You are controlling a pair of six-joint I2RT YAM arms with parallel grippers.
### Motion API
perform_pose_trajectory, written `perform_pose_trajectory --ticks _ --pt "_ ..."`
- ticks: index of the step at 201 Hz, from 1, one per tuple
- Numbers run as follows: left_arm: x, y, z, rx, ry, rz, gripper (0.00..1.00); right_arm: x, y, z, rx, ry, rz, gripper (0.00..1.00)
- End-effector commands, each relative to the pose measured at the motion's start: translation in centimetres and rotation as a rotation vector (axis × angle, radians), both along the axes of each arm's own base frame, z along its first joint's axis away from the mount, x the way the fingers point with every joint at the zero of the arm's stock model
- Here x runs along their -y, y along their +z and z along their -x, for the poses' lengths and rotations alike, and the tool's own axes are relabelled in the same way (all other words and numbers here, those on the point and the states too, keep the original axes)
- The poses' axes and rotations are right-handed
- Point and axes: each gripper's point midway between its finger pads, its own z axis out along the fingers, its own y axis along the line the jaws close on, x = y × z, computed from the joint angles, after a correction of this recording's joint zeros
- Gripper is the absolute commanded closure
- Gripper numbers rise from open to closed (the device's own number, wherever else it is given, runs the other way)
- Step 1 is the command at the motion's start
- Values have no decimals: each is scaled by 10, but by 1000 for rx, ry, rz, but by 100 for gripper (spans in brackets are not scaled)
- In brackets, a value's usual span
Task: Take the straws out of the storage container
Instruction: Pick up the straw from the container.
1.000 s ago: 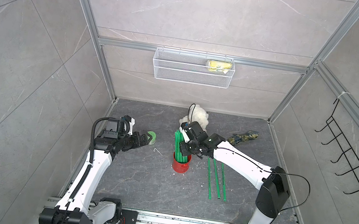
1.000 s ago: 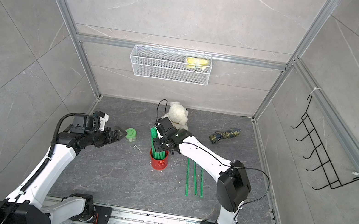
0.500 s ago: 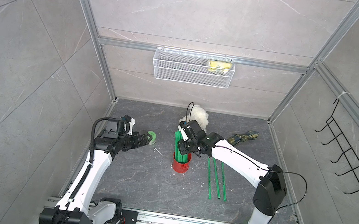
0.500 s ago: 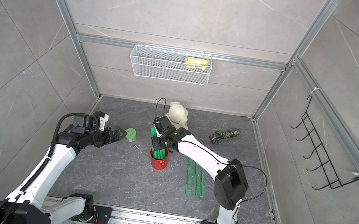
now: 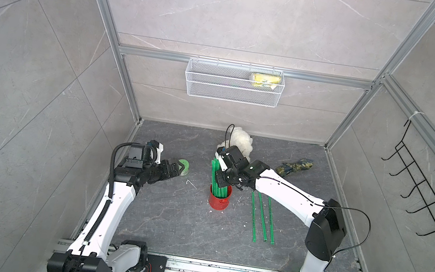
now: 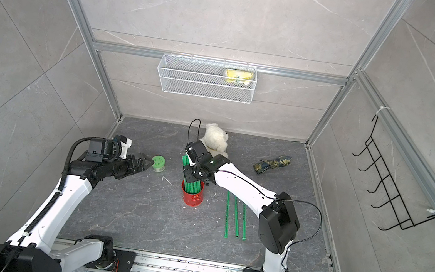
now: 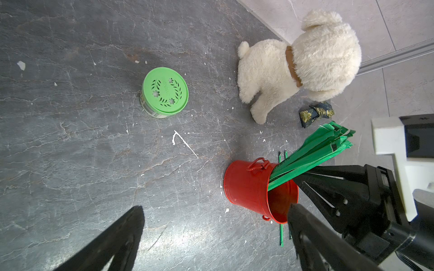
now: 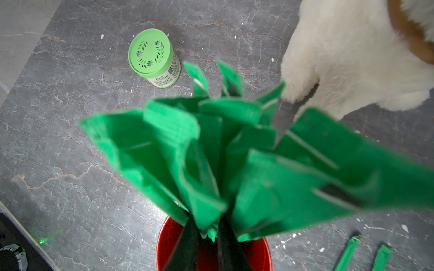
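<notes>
The red storage container [image 5: 219,200] [image 6: 192,195] stands upright mid-floor with a leaning bundle of green straws [image 5: 216,176] [image 7: 312,152] [image 8: 211,152] in it. My right gripper [image 5: 219,182] [image 8: 207,234] reaches into the bundle just above the can's rim. Its two dark fingers are close together, with green straw pinched between them. Three more straws [image 5: 260,219] [image 6: 236,215] lie flat side by side to the right of the can. My left gripper [image 5: 176,170] [image 7: 216,234] hovers left of the can, open wide and empty.
A green-lidded jar [image 5: 184,165] [image 7: 164,91] stands by the left gripper's tips. A white plush dog [image 5: 240,141] sits behind the can, with a camouflage cloth [image 5: 295,167] to its right. A wire basket [image 5: 231,92] hangs on the back wall, and a black hook rack [image 5: 420,196] on the right wall.
The right gripper's jaws have narrowed among the straws and the arm has shifted slightly. The left arm has not moved.
</notes>
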Motion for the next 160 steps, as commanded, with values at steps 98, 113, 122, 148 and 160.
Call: perform_pose_trajectory --ticks 98,113,122,148,160 --pt "3 18 -4 51 -31 -1 0 4 11 7 10 5 0 84" --pt "3 18 -4 52 -33 -2 0 7 13 8 13 3 1 83" --pt "4 18 -4 50 -33 -1 0 8 13 9 15 1 2 82" --pt "4 18 -4 51 -33 -1 0 11 17 11 24 0 4 82" --pt "4 19 -4 53 -33 -2 0 13 17 12 24 1 8 84"
